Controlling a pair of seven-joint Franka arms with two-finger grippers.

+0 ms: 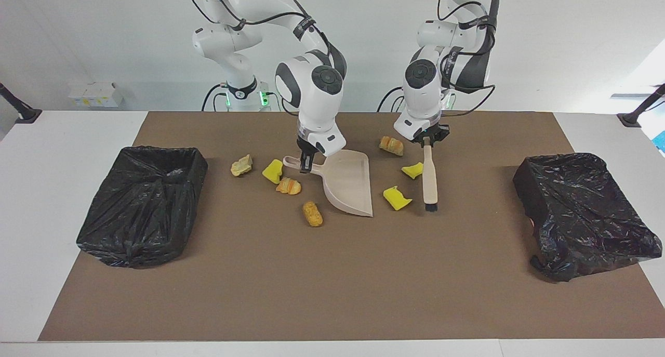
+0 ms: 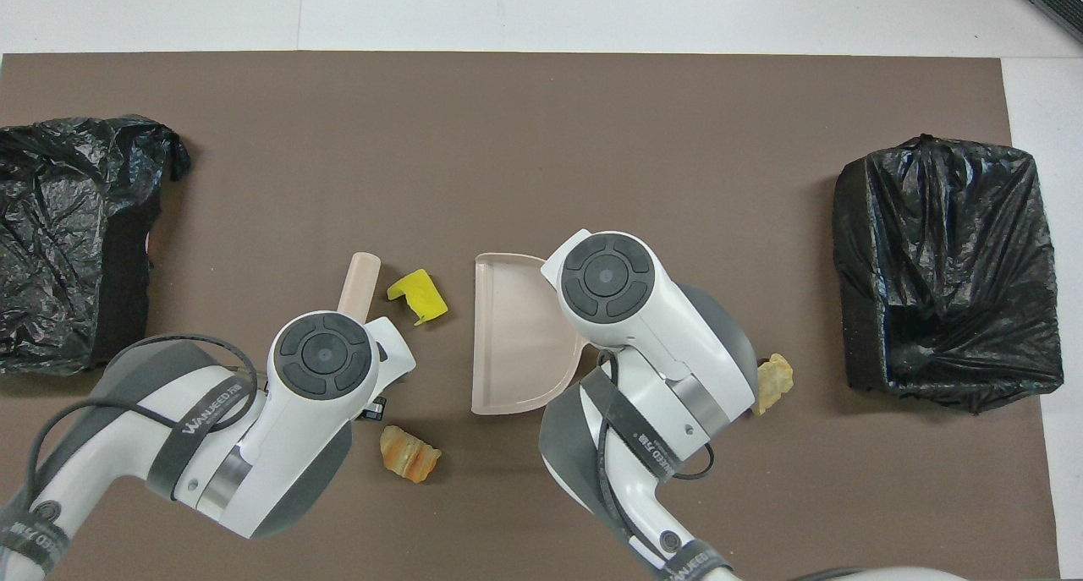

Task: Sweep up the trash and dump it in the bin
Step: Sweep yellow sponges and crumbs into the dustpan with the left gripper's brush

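Trash scraps (image 1: 397,198) lie scattered on the brown mat (image 1: 332,274) around the beige dustpan (image 1: 349,183), between two black-bagged bins (image 1: 143,203). The right gripper (image 1: 307,164) is clamped on the dustpan's handle; the left gripper (image 1: 427,141) is closed on the brush (image 1: 429,176), whose bristles rest just beside a yellow scrap.

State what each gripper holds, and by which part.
Left gripper: brush, by its handle's top end. Right gripper: dustpan, by its handle.
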